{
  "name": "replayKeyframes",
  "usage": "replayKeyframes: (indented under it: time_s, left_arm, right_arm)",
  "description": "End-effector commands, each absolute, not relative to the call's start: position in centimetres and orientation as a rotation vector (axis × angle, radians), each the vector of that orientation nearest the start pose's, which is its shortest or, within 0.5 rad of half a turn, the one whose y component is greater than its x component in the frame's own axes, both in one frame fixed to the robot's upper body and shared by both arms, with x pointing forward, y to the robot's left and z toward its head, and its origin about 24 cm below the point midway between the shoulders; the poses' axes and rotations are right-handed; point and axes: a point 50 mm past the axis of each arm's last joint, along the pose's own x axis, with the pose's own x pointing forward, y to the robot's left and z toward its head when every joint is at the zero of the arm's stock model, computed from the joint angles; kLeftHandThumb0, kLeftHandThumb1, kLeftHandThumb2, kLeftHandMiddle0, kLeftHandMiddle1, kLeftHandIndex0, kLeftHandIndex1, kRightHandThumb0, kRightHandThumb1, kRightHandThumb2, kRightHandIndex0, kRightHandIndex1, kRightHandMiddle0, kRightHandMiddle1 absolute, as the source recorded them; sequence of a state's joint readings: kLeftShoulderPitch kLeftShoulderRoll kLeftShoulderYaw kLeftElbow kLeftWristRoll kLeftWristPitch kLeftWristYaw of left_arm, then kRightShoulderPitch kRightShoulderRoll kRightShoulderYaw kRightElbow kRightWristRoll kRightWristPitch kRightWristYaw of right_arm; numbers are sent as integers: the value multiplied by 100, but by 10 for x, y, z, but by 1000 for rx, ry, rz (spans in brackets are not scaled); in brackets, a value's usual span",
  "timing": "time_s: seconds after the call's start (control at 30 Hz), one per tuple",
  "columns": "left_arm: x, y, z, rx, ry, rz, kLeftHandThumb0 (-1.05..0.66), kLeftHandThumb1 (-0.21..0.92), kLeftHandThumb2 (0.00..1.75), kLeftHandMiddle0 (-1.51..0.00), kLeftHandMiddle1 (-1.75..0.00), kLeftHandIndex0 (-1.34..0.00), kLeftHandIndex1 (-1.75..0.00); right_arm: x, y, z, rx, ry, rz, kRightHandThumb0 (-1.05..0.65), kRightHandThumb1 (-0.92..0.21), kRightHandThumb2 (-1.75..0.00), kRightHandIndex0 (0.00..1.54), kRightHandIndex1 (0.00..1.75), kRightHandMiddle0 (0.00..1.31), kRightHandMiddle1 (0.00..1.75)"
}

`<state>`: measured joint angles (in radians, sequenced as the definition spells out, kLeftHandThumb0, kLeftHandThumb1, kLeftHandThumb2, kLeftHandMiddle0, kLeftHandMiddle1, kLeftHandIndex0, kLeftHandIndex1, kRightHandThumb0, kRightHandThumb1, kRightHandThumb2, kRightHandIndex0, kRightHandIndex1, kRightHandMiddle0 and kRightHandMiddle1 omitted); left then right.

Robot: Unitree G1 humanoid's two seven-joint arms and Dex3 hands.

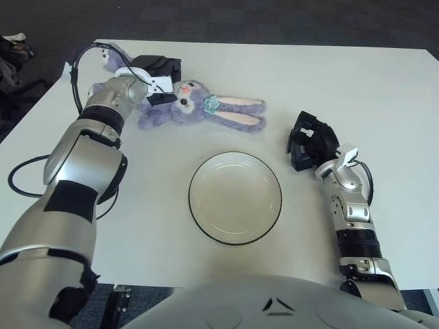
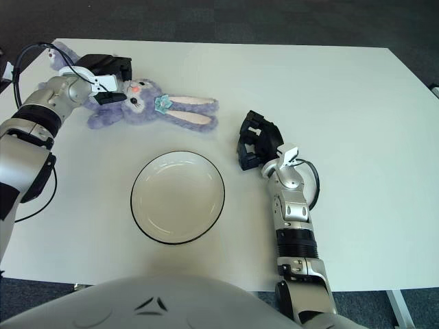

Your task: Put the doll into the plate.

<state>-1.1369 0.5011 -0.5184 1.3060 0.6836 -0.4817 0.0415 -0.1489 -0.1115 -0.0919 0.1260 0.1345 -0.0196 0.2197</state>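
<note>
A purple plush rabbit doll [image 1: 206,110] lies flat on the white table [image 1: 384,89] at the back left, with its long ears pointing right. My left hand [image 1: 161,79] is on the doll's body just left of its head, and its fingers are curled around the plush. The white plate [image 1: 235,199] with a dark rim sits empty in the middle of the table, in front of the doll's ears. My right hand [image 1: 310,140] shows to the right of the plate, relaxed and holding nothing.
A black cable [image 1: 82,62] loops off my left wrist above the table's back left corner. Dark objects [image 1: 14,51] lie beyond the table's left edge. Dark floor surrounds the table.
</note>
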Motion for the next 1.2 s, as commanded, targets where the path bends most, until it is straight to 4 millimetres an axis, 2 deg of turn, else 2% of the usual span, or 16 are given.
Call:
replayKeyframes:
  time_s: [0.0,0.03,0.1,0.13,0.23,0.37,0.53,0.73,0.9,0.97,1.13,1.17]
  left_arm:
    - [403,190,141,1515,-129,-441,10,56,72,-49,-125,-8,-139]
    - [403,189,141,1520,-128,-451,-1,40,92,-44,-116,-5,-137]
    - [403,189,141,1524,-127,-460,-12,26,109,-39,-107,-3,-133]
    - [403,189,142,1530,-115,-476,-16,21,116,-36,-104,-2,-131]
    - [404,187,145,1545,-77,-519,-22,15,121,-30,-96,0,-116]
    - [405,188,147,1570,-43,-540,-27,14,121,-27,-94,0,-106]
    - [406,187,150,1631,-18,-571,-36,17,114,-33,-131,0,-88]
    - [407,185,153,1719,13,-615,-44,20,108,-39,-148,0,-70]
    - [408,184,154,1759,53,-643,-50,23,104,-38,-157,0,-60]
    - [408,184,153,1776,77,-653,-52,25,102,-31,-148,0,-55]
    - [409,185,153,1804,126,-668,-56,30,98,-18,-105,0,-45]
    - [409,184,152,1818,135,-672,-56,30,98,-17,-102,0,-44]
  right_arm:
    - [271,-181,28,37,91,133,-1,8,-175,91,170,69,175]
    - [271,-181,28,36,91,133,-1,8,-175,91,170,69,175]
    - [271,-181,28,36,91,133,-1,7,-175,91,170,69,175]
    - [271,-181,28,35,91,135,-1,7,-175,91,170,69,175]
    - [271,-181,28,33,91,137,-1,7,-175,91,170,69,175]
    - [271,-181,28,35,93,137,-1,7,-175,91,170,69,175]
    - [271,-181,28,34,95,137,-1,8,-175,91,170,69,175]
    - [271,-180,27,27,102,144,-1,8,-175,91,169,69,175]
    - [272,-180,27,25,111,158,-1,8,-175,91,169,69,175]
    - [272,-180,27,25,115,168,-1,8,-175,92,169,69,175]
    - [272,-179,27,20,117,178,-1,8,-175,92,168,70,175]
    - [272,-179,26,18,116,180,-1,8,-175,92,168,70,175]
